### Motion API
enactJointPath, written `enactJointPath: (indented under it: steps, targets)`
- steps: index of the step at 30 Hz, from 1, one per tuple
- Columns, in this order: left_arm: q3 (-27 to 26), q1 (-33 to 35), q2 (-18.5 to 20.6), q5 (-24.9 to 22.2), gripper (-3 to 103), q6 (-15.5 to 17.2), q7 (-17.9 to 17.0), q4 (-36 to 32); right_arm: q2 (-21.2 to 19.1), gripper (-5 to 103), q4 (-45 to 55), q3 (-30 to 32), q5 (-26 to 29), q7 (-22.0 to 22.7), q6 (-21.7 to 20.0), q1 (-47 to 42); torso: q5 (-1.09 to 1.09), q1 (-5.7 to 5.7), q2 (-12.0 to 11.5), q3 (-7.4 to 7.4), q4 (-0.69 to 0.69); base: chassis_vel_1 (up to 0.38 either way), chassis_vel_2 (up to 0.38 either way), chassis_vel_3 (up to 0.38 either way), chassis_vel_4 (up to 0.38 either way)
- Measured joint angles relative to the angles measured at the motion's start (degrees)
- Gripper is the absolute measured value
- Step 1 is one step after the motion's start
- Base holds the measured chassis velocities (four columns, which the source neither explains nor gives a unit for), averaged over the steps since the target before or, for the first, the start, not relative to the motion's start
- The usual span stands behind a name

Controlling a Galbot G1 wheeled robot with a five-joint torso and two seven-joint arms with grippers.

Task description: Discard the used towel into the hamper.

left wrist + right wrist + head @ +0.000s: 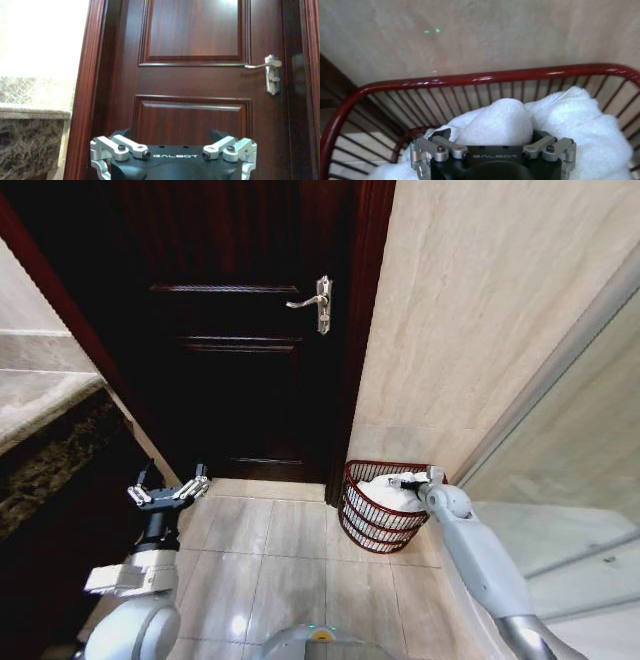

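The hamper (372, 527), a small round reddish-brown basket of thin ribs, stands on the floor in the corner between door and wall. A white towel (383, 493) lies bunched inside it. My right gripper (412, 480) reaches over the rim into the basket. In the right wrist view the towel (500, 120) bulges up between the spread fingers of that gripper (492, 132), inside the hamper's red rim (470, 79); the jaws stand open around it. My left gripper (168, 492) is held up open and empty at the left, facing the door (190, 75).
A dark wooden door (240, 330) with a silver handle (318, 302) is straight ahead. A stone counter (45, 415) runs along the left. A beige tiled wall (470, 310) and a glass panel (570, 480) close the right side. Tiled floor (270, 550) lies between.
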Motion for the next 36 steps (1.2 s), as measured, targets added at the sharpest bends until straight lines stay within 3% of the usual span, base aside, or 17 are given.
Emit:
enactJointPath:
  steps: [11,17,28,36]
  targets:
    - [-1.3,0.8,-0.6,0.0,100,0.1,0.0,-0.8,2.9,100,-4.3,-2.1,0.7,-0.2,0.0,2.8,0.01,0.00,0.0,0.00,0.01,0.000,0.000,0.000,0.000]
    - [-1.6,0.9,-1.0,0.0,100,0.2,0.0,-0.9,4.6,100,-7.5,-2.3,3.7,0.2,-0.1,4.4,0.01,0.00,0.0,0.00,0.02,0.000,0.000,0.000,0.000]
    - [-1.6,0.9,-1.2,0.0,100,0.4,0.0,-0.9,5.2,100,-12.3,-1.8,3.5,0.3,-0.1,5.8,0.01,0.00,0.0,0.00,0.02,0.000,0.000,0.000,0.000]
    - [-1.5,0.6,-0.8,0.0,100,0.5,0.1,-0.7,4.4,100,-9.3,-1.7,3.0,1.7,-0.1,5.0,0.03,0.00,0.0,0.00,0.01,0.000,0.000,0.000,0.000]
